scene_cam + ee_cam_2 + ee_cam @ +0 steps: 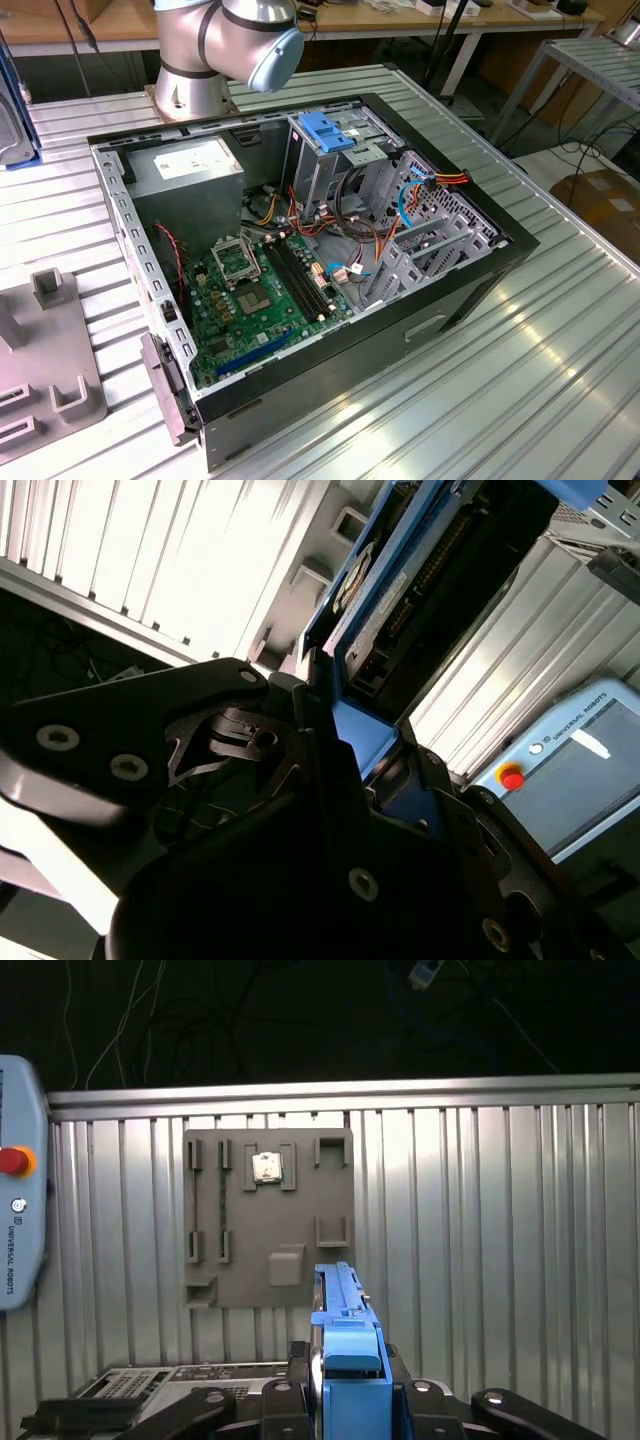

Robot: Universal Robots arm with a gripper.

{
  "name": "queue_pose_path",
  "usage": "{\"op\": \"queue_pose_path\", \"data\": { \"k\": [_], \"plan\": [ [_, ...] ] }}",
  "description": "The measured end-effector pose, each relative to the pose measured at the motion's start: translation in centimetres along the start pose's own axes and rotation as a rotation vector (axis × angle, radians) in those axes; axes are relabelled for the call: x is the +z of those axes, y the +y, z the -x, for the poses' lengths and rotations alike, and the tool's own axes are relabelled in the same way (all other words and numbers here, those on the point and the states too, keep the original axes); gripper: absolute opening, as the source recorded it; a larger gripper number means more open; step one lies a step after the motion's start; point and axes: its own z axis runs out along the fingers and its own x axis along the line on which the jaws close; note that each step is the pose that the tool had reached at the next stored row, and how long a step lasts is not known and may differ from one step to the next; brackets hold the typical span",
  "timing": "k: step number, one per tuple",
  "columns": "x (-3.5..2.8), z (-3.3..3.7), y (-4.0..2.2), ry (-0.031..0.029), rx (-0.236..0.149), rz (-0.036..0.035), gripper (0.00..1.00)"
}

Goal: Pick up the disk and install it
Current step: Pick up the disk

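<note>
First wrist view: we see gripper [347, 1385] seemingly clamped on disk [343, 1310], held edge-on between jaws, long axis running straight out ahead, away from wrist.

Open computer case [430, 325] on ribbed metal table [540, 390]; green motherboard [255, 295], grey power supply [190, 165], blue-topped drive cage [328, 132] inside. Grey fixture plate [45, 385] beside.

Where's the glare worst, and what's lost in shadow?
Second wrist view: the ribbed table blows out to white, and the disk goes dark against it. First wrist view: bright streaks on the table's ribs, background beyond its edge black, the grey fixture plate evenly lit. Exterior view: soft sheen on the table toward the exterior view's right, the computer case interior readable.
</note>
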Motion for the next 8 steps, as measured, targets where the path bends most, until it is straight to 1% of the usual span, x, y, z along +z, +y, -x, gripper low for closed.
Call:
{"op": "queue_pose_path", "data": {
  "k": [2, 4, 7, 8],
  "plan": [
    [0.00, -0.07, -0.27, 0.0000, 0.000, 0.0000, 0.37],
    [0.01, -0.09, -1.07, 0.0000, 0.000, 0.0000, 0.37],
    [0.03, -0.06, -2.07, 0.0000, 0.000, 0.0000, 0.37],
    [0.03, -0.05, -2.64, 0.0001, 0.000, 0.0001, 0.37]
  ]
}}
